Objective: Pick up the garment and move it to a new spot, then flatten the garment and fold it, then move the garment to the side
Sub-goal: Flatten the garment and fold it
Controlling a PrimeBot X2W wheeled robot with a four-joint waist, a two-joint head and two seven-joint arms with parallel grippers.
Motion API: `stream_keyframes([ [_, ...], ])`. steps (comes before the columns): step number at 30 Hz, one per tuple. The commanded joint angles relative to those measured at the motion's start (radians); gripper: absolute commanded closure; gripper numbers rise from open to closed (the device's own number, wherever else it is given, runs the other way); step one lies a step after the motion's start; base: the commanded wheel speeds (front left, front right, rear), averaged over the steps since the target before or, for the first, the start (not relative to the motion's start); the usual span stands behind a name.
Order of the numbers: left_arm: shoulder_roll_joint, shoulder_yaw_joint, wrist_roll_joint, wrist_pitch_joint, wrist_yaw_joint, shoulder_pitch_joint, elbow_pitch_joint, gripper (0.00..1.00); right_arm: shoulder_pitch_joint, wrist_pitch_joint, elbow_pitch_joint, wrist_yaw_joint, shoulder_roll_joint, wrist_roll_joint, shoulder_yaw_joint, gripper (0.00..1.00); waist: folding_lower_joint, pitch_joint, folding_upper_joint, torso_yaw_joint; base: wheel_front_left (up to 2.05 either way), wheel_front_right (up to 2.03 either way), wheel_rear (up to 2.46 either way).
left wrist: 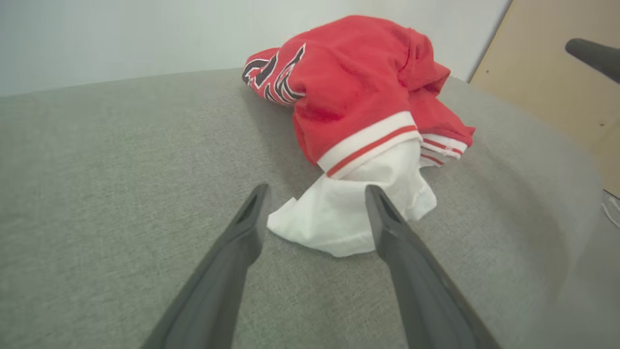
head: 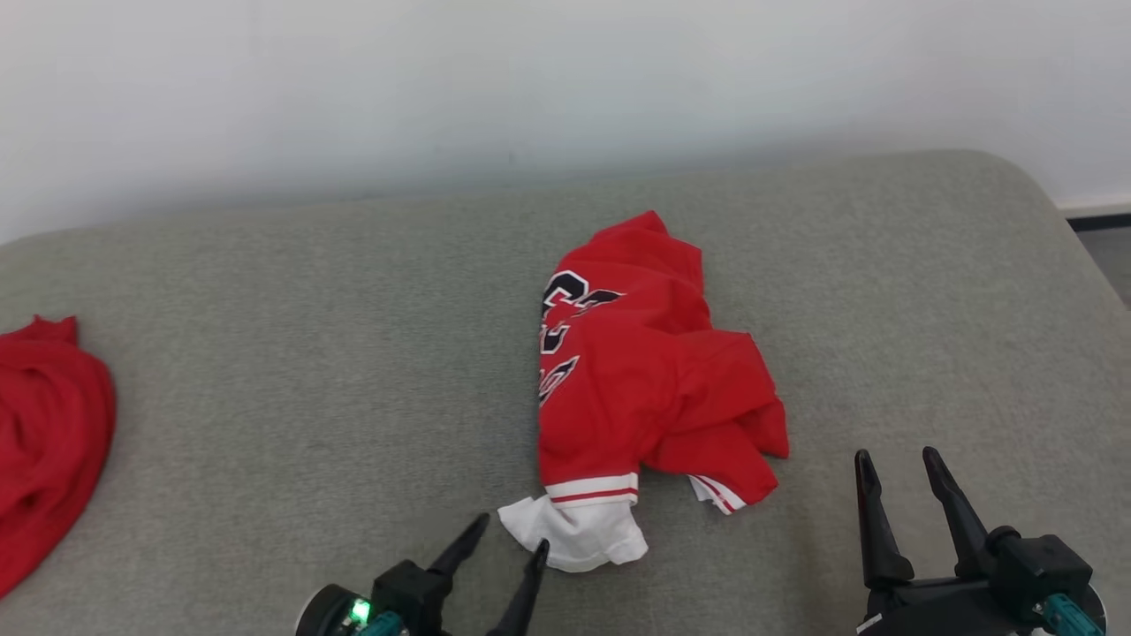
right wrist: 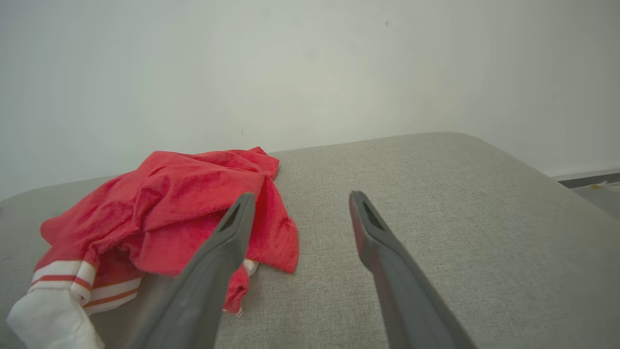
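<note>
The garment is a crumpled red jersey with black lettering, red-and-white striped trim and a white piece sticking out at its near end. It lies bunched in the middle of the grey cushion. My left gripper stands open just in front of that white piece, its fingers apart on either side of the cloth's near edge and nothing clamped. My right gripper is open over bare cushion to the right of the garment, holding nothing.
A second red cloth lies at the cushion's far left edge. A pale wall runs behind the cushion. The cushion's rounded right end drops to the floor. A beige panel stands beyond the cushion in the left wrist view.
</note>
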Motion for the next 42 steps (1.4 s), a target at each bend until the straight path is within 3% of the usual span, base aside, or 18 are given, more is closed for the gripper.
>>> stream_keyframes([
  [1, 0.007, -0.011, -0.007, -0.001, 0.002, -0.017, 0.019, 0.00, -0.010, -0.003, 0.000, 0.003, -0.001, 0.000, -0.003, 0.00, -0.0001, 0.032, -0.0001, -0.042, 0.00, 0.00, 0.00],
  [5, 0.013, -0.086, -0.042, -0.001, 0.002, -0.070, 0.124, 0.00, -0.023, -0.009, 0.002, 0.003, -0.006, 0.002, -0.007, 0.00, -0.0001, 0.057, -0.0001, -0.077, 0.00, 0.00, 0.00],
  [11, -0.001, -0.122, -0.065, -0.001, 0.002, -0.149, 0.254, 0.00, -0.035, -0.012, 0.001, 0.003, -0.004, -0.007, -0.014, 0.00, -0.0001, 0.075, -0.0001, -0.091, 0.00, 0.00, 0.00],
  [13, -0.014, -0.132, -0.073, -0.001, 0.002, -0.178, 0.287, 1.00, -0.034, -0.011, 0.000, 0.003, -0.001, -0.011, -0.016, 0.00, -0.0001, 0.077, -0.0001, -0.089, 0.00, 0.00, 0.00],
  [21, -0.012, -0.081, -0.103, -0.001, 0.002, -0.180, 0.241, 1.00, -0.016, -0.009, 0.001, 0.003, 0.000, -0.015, -0.034, 0.00, -0.0001, 0.055, -0.0001, -0.050, 0.00, 0.00, 0.00],
  [37, 0.263, 0.219, -0.105, 0.012, 0.065, -0.260, -0.086, 1.00, 0.003, -0.024, 0.027, 0.003, 0.015, -0.001, -0.054, 0.00, -0.0001, 0.025, -0.0001, 0.037, 0.00, 0.00, 0.00],
  [42, 0.298, 0.252, -0.129, 0.054, 0.089, -0.197, -0.151, 1.00, 0.001, -0.030, 0.032, 0.003, 0.020, -0.002, -0.051, 0.00, -0.0001, 0.025, -0.0001, 0.035, 0.00, 0.00, 0.00],
])
